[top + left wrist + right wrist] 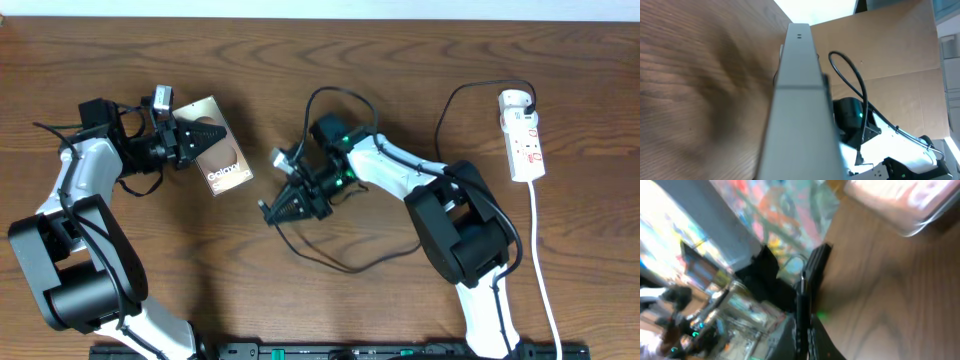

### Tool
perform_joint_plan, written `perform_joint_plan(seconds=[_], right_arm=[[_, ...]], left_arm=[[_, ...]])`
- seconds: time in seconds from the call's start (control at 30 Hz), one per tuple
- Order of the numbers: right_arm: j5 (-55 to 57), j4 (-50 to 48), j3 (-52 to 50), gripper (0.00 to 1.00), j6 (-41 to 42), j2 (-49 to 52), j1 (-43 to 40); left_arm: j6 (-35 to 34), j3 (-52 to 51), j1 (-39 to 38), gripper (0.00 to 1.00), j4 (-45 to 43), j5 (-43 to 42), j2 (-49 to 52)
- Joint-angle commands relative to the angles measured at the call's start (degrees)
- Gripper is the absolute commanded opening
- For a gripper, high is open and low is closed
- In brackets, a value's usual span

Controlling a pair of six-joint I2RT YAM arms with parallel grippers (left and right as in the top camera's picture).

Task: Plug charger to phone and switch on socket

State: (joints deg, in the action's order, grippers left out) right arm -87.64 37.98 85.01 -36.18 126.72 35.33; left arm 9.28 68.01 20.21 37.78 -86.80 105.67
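Observation:
The phone [222, 158] is held tilted above the table at the left, its brownish screen with white text facing up. My left gripper [192, 140] is shut on its upper left edge. In the left wrist view the phone's grey edge [797, 95] fills the middle. My right gripper [282, 203] is shut on the plug end of the charger [330, 262], a thin black cable looping over the table, right of the phone and apart from it. The right wrist view is blurred, with the black plug [803, 300] between the fingers and the phone [900, 202] at the top right. The socket [522, 135] lies far right.
The strip's white cord [540, 260] runs down the right side towards the front edge. The black cable runs from the strip's top end [455, 100] in loops round the right arm [455, 225]. A cardboard wall [890, 50] shows behind in the left wrist view.

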Motion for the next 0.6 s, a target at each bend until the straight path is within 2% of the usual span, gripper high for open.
perform_joint_plan(seconds=[0.0,0.1,0.2,0.4,0.5,0.57], right_arm=[[-1.9,-14.5,0.5,0.01,26.4,-0.3,-0.5],[-1.9,-30.4,0.5,0.01,41.5,-0.3,-0.1],[-1.9,-38.3,0.5,0.01,49.1,-0.3,0.6],[-1.9,-37.2,0.5,0.01,52.0,-0.3,0.5],[-1.9,-35.1,0.5,0.01,52.0,-0.3,0.6],[-1.9,-34.6,0.5,0.01,52.0,-0.3,0.8]], left_arm=[[1.0,0.5,0.2,0.07,-0.5,-3.2,-0.4],[1.0,0.5,0.2,0.07,-1.3,-3.2,-0.4],[0.9,0.5,0.2,0.08,-1.9,-3.2,-0.4],[-3.8,0.5,0.3,0.07,-6.2,-3.2,-0.4],[-8.7,0.5,0.3,0.08,-11.7,-3.2,-0.4],[-15.1,0.5,0.3,0.08,-19.1,-3.2,-0.4]])
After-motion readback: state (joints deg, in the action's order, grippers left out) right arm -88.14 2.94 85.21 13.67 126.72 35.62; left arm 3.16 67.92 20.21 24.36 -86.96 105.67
